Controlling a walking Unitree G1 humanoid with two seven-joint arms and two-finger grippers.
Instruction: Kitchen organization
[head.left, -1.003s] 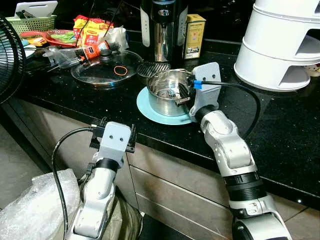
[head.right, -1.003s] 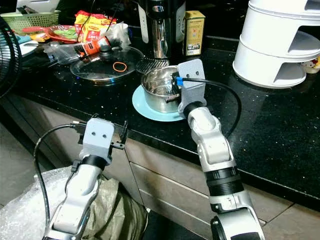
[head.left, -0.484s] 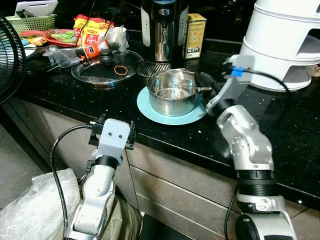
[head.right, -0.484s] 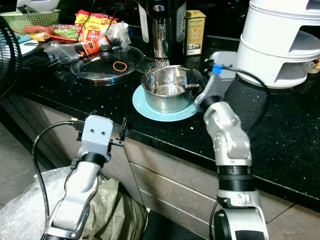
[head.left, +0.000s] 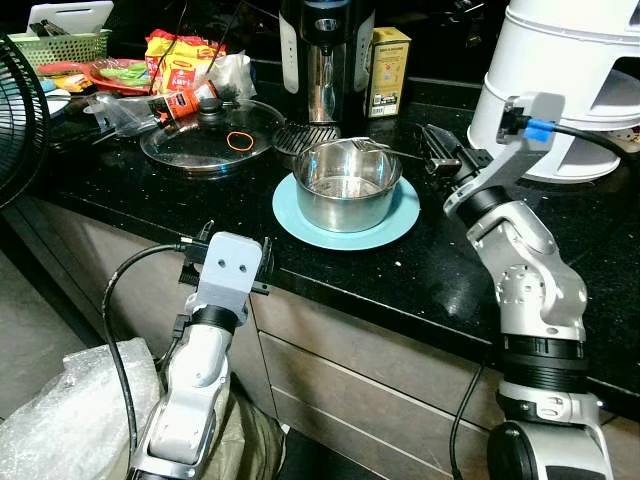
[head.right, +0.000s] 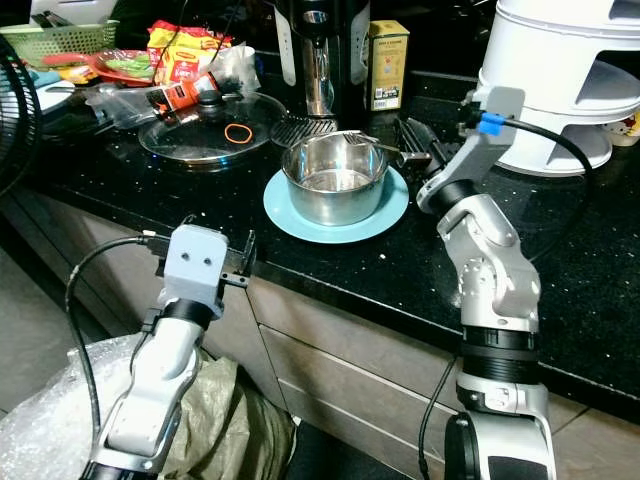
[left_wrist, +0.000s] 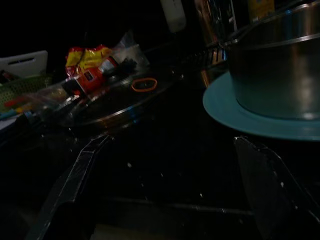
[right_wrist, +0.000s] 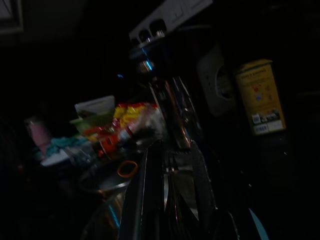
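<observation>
A steel pot stands on a light blue plate on the black counter. My right gripper hovers just right of the pot, above the counter. It is shut on a thin metal utensil, seemingly a fork, whose head reaches over the pot's right rim. The right wrist view shows both fingers pinched on that metal stem. My left gripper is open, low at the counter's front edge, left of the plate, holding nothing.
A glass lid with an orange rubber band lies left of the pot, beside a black slotted tool. Behind stand a steel kettle and yellow box. A white tiered rack is far right. A fan stands left.
My right gripper rose out of the pot and swung right, bringing the metal utensil out with it. The left arm stayed put.
</observation>
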